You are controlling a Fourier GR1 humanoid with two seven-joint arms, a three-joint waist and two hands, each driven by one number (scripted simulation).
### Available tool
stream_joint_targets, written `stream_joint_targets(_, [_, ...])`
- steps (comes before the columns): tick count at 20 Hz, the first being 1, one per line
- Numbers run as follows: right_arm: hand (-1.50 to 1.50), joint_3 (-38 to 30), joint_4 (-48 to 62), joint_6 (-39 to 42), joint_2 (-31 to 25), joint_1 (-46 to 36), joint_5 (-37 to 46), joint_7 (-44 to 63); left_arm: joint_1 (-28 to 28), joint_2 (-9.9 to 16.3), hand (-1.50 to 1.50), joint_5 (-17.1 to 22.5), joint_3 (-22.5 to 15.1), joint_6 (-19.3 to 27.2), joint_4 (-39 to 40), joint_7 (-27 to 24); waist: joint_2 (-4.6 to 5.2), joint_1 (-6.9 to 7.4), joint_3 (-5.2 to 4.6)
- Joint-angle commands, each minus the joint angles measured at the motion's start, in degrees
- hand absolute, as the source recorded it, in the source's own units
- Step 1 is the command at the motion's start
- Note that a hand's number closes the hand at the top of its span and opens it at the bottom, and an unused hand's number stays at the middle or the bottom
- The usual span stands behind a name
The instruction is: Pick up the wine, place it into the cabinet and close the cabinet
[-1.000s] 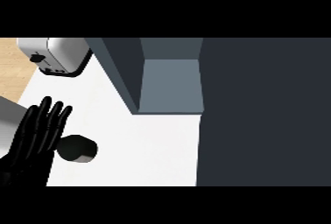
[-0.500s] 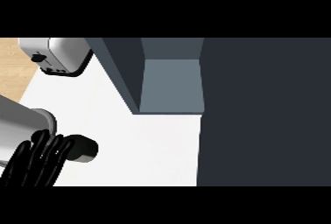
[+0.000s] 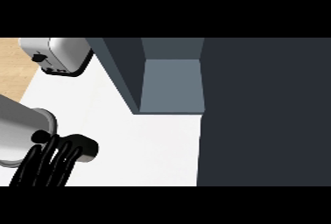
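- Wine (image 3: pixel 82 148) stands on the white counter (image 3: pixel 149 144) at the lower left, seen from above as a dark round top, well apart from the cabinet (image 3: pixel 171 85).
- Left hand (image 3: pixel 48 162) lies over the bottle's near side with its fingers stretched long and close together across it — whether they wrap round the bottle or only rest on it I cannot tell.
- Risk one: if the fingers merely lie on top, a lift probably leaves the bottle behind or tips it onto the counter, since a tall bottle caught high and off-centre is likely to topple.
- Risk two: the hand covers part of the bottle, so a slip inside the hold would be hard to spot from this view.
- Risk three: the cabinet's opening is narrow — its grey floor sits between a dark wall on the left and the large dark door panel (image 3: pixel 265 109) on the right, so a tilted bottle could knock either edge on the way in.
- Toaster (image 3: pixel 57 54) stands at the upper left, clear of the likely path.
- Right hand does not show.
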Motion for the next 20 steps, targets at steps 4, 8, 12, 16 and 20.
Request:
stream_joint_targets(4, [-1.5,-0.52,-5.54,-1.57,-0.42,-2.84,-1.86,5.82,-3.06,0.6,-1.5,3.58,5.13,3.9,-8.28,5.36,0.08,-0.17,-0.02])
stream_joint_targets(8, [-1.5,1.22,-8.2,-3.46,0.93,-1.06,-1.31,7.59,-3.09,0.81,-1.5,2.04,5.23,6.47,-11.53,8.61,-0.07,-0.35,0.01])
stream_joint_targets(12, [-1.5,1.25,-8.4,-3.62,0.55,-1.96,-0.64,8.22,-2.31,0.88,-1.5,2.78,7.65,6.14,-10.21,7.81,-0.1,-0.19,-0.01])
stream_joint_targets(16, [-1.5,0.83,-10.22,-4.07,-0.23,-0.95,0.23,8.94,-1.64,3.31,-1.5,8.37,15.46,2.91,-9.02,6.44,-0.24,-0.1,-0.07])
stream_joint_targets(20, [-1.5,0.48,-6.74,-4.9,0.08,-5.47,0.33,8.97,-1.89,4.06,-1.5,11.03,19.92,2.09,-8.85,7.94,-0.13,0.26,-0.06])
